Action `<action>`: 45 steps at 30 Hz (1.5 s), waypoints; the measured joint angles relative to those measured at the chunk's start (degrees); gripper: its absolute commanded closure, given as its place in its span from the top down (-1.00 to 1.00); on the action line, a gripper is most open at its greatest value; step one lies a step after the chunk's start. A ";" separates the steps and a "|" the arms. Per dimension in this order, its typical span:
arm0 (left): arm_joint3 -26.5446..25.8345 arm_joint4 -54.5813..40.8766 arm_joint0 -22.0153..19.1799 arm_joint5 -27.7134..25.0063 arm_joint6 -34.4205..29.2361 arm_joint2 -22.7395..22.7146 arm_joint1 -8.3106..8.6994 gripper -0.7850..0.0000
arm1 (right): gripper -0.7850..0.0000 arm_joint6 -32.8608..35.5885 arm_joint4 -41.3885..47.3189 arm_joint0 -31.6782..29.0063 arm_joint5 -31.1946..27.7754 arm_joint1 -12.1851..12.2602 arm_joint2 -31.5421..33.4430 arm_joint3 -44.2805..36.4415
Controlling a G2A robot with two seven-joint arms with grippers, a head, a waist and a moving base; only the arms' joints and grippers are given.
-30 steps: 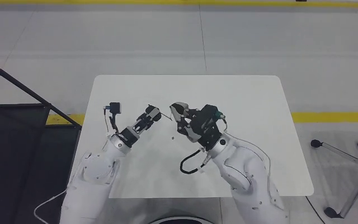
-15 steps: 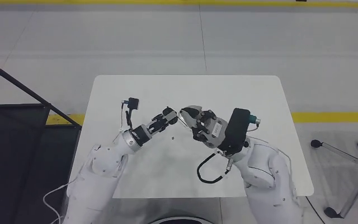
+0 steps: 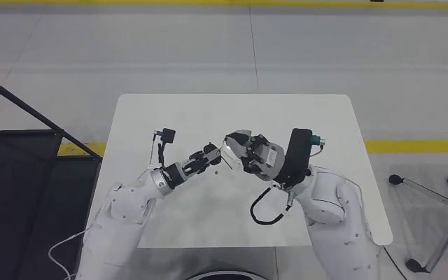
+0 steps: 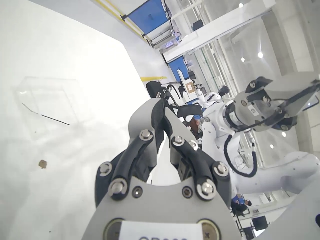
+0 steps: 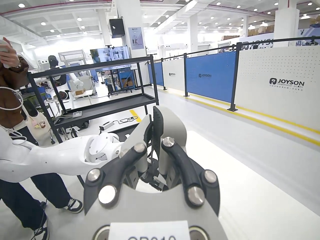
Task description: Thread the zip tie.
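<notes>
White table (image 3: pixel 315 119), left tool (image 4: pixel 161 108), right tool (image 5: pixel 153 118) — both pinched, perhaps on one zip tie (image 3: pixel 222 150)

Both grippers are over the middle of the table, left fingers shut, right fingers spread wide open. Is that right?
Not quite. The right gripper is shut too: the right wrist view shows its fingers pressed together with no open gap. The rest holds: the left gripper is shut, and both are over the middle of the table.
</notes>
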 measured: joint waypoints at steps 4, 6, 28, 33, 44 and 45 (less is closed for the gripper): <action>-0.08 0.60 -0.39 0.83 2.69 1.07 -0.10 -1.00 | -1.00 -1.28 -3.72 -0.84 5.35 0.01 -0.57 -1.89; -0.11 0.63 -0.40 0.93 2.88 1.14 -0.12 -1.00 | -1.00 -2.34 -6.16 -1.93 8.51 -0.02 -0.94 -3.21; -0.10 6.13 -1.48 5.28 14.56 7.79 -1.11 -1.00 | -1.00 -20.43 -16.67 -8.25 20.13 -0.48 -5.16 -2.88; 0.48 4.59 -2.40 5.98 14.29 9.44 -1.35 -1.00 | -1.00 -27.57 -19.57 -9.73 26.85 -0.99 -7.33 -0.57; 0.47 4.66 -2.38 5.96 14.32 9.42 -1.35 -1.00 | -1.00 -29.27 -20.50 -9.63 30.10 -1.25 -8.45 0.47; 0.42 4.66 -2.33 5.99 14.42 9.44 -1.35 -1.00 | -1.00 -29.27 -20.50 -9.64 30.10 -1.25 -8.45 0.46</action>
